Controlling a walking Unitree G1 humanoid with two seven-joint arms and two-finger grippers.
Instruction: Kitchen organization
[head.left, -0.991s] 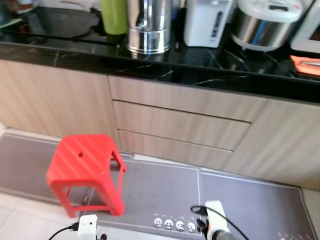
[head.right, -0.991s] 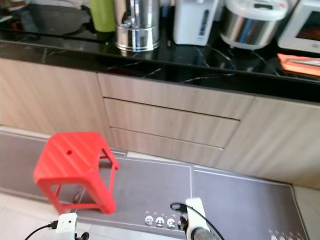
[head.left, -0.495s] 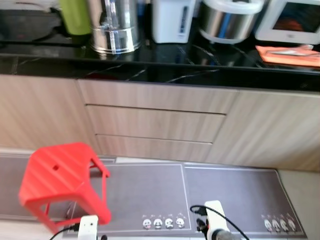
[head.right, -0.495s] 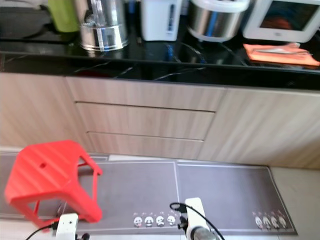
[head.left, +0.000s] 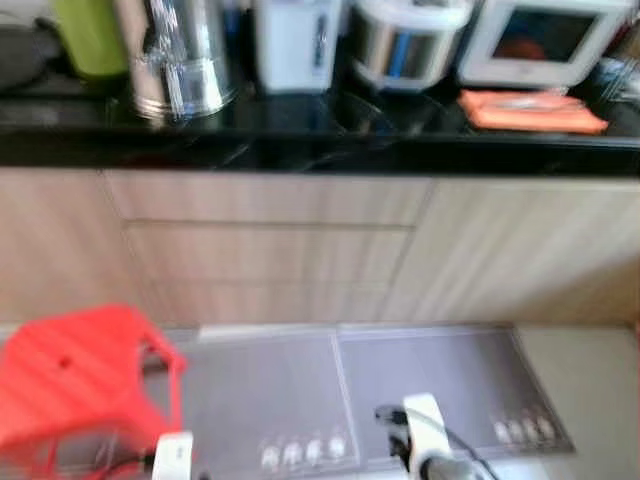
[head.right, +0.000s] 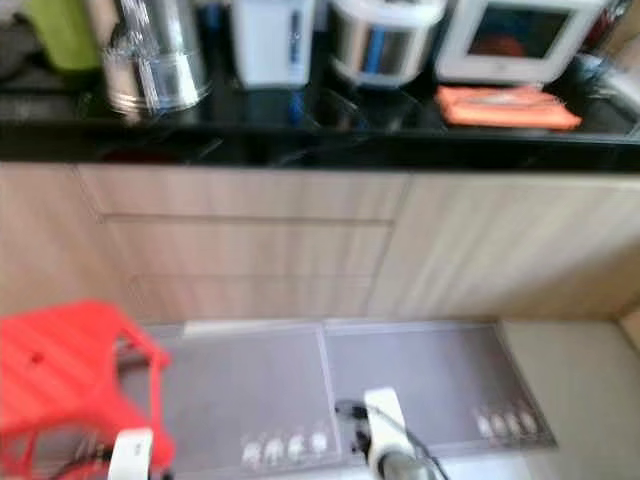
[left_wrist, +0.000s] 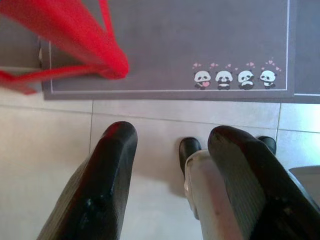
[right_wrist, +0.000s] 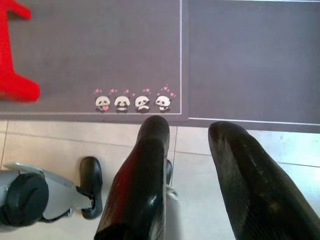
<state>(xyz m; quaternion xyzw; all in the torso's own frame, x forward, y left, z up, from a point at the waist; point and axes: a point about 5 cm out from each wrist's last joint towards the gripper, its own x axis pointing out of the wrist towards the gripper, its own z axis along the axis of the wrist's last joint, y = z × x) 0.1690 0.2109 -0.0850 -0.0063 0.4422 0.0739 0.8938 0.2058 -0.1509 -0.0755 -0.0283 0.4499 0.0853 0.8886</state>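
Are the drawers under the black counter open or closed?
Closed. The drawer fronts lie flush with the cabinet door beside them; only thin seams show, though the picture is blurred.

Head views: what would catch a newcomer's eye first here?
The red stool, standing on the grey mat at lower left, stands out most against the pale wood cabinets. Next come the shiny appliances lined up on the black counter: a steel urn, a white kettle, a rice cooker, and an orange cloth at right. Both grippers hang open over the floor.
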